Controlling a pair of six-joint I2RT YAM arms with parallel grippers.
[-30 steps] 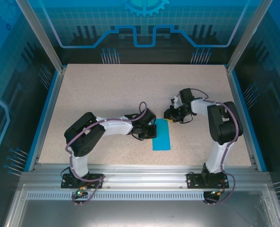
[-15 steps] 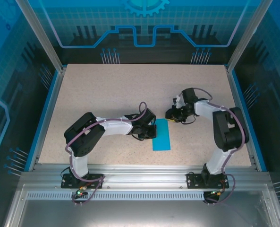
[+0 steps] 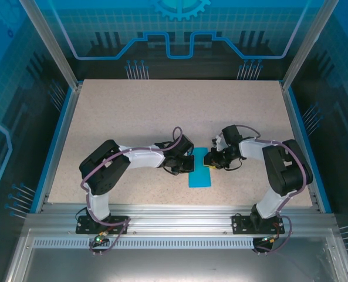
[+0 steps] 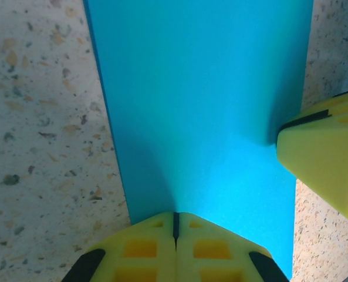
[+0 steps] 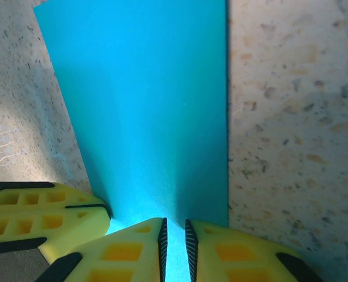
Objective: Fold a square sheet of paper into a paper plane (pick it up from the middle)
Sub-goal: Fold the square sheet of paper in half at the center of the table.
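The left gripper (image 4: 175, 226) is closed, tips pressing the paper (image 4: 203, 88); the right gripper (image 5: 175, 228) shows a slit between its jaws, grip unclear

Body: left arm (image 3: 112, 167), right arm (image 3: 282, 167), black joint housings, white link shells, lilac cables (image 3: 176, 134) along links, black base plates (image 3: 101, 224). Tips: left end effector (image 4: 175, 222), right end effector (image 5: 175, 229), yellow fingers (image 4: 150, 249), recessed cells, black strips.

One square sheet of paper (image 3: 200, 176), two tools, left tool (image 4: 175, 218), right tool (image 5: 175, 226), one table (image 3: 132, 111)
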